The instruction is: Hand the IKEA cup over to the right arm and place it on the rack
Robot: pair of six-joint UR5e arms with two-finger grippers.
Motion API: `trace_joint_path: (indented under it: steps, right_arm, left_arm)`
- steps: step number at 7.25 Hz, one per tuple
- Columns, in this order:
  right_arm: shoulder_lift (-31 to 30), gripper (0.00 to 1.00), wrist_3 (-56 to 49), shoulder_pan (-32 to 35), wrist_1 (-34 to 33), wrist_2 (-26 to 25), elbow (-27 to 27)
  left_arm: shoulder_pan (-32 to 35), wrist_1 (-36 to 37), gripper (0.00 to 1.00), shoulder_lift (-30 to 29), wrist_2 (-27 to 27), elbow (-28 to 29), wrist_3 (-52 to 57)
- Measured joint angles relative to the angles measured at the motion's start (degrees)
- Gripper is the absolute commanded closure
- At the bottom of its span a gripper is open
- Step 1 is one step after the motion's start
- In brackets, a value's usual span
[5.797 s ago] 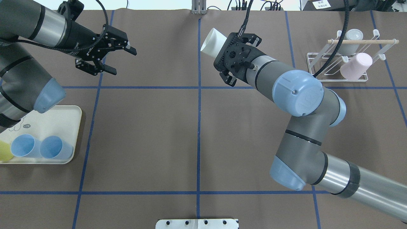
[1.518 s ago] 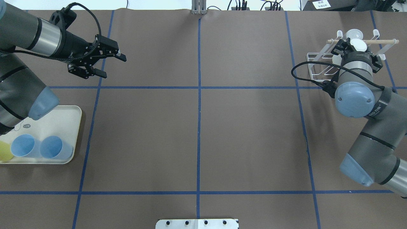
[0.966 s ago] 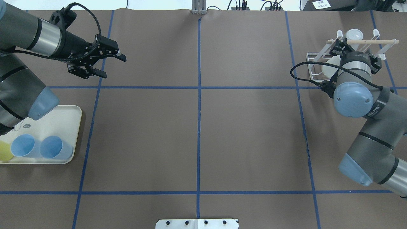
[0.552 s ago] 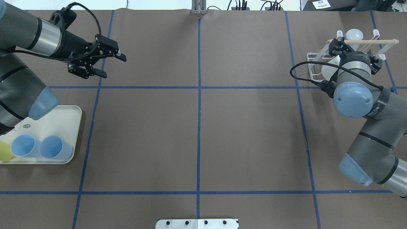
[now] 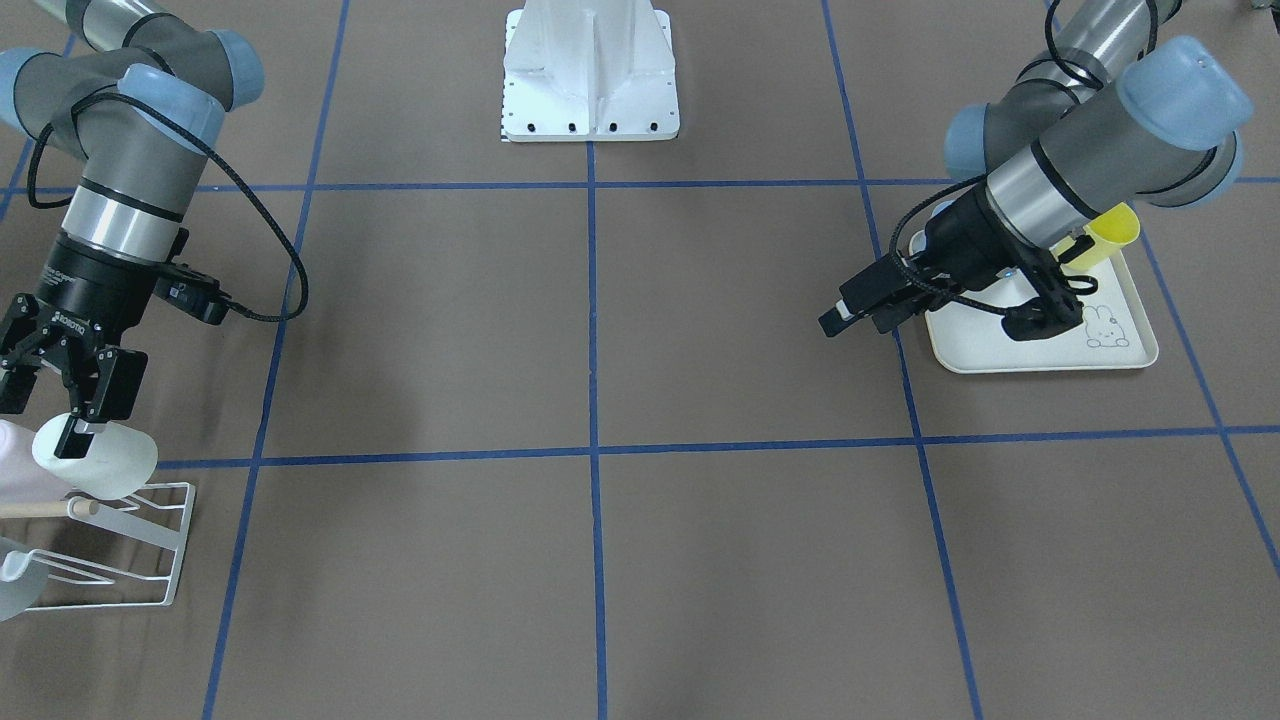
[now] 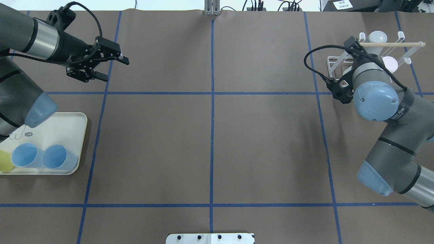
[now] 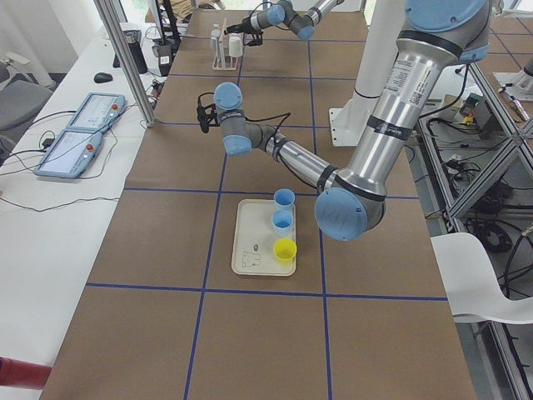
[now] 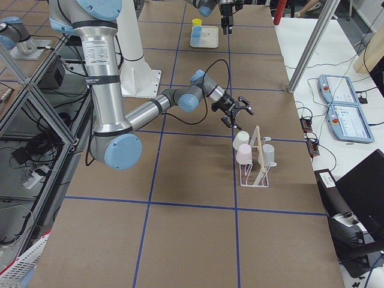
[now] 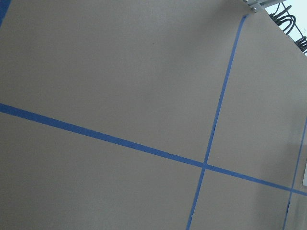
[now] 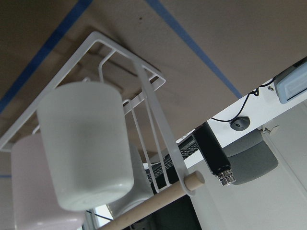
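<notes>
— Since half a second back, the blocky black right gripper (image 5: pixel 42 418) has drawn off the small white wire rack with its pale wooden dowel (image 10: pixel 159 120), hasn't it?
— Yes. Its jaws stand wide with nothing between them. The white plastic IKEA cup (image 5: pixel 98 460) sits on that rack, at 4 o'clock of the gripper in the front-facing view. One fingertip (image 5: pixel 75 435) overlaps the cup there, yet the wrist camera shows no finger on it.
— So the placing looks done?
— I'd judge so; only the retreat of the grey jointed right arm (image 6: pixel 374 98) is left. Overhead it now uncovers a pale pink plastic cup (image 6: pixel 390 63) on the same rack.
— How does the white one lie?
— Tilted, long axis roughly 9 to 3 o'clock from the front, what seems its closed end toward the wrist camera.
— And the other side?
— The slim white-tipped left gripper (image 6: pixel 118 71), spread wide and empty, has slid slightly toward 9 o'clock, at 10 o'clock of the brown blue-taped table (image 6: pixel 271 142).
</notes>
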State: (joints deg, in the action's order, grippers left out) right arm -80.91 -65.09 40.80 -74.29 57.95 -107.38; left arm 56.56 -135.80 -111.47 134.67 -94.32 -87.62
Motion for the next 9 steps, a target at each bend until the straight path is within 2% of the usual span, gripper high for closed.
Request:
trace_joint_path:
  steps: [2,4,6,7,9]
  right_arm:
    - [0.05,0.01,23.80,-0.02,1.12,7.72,-1.48]
    - [0.05,0.01,50.06,-0.05,7.23,17.11,-1.60]
    - [1.04,0.00,73.62,-0.33,12.25,24.09,-1.61]
    - [2.51,0.00,82.04,-0.48,12.90,26.69,-1.65]
    - [4.57,0.00,92.01,-1.18,13.04,29.16,-1.55]
  left_arm:
    - [1.87,0.08,0.00,4.05,-0.02,-0.43,8.27]
    - [2.71,0.13,0.00,9.38,-1.28,-1.16,16.44]
    - [1.98,0.16,0.00,15.31,-4.83,-2.80,23.52]
    - [1.55,0.18,0.00,18.62,-6.44,-3.41,27.60]
    - [2.33,0.23,0.00,26.85,-7.62,-5.68,36.78]
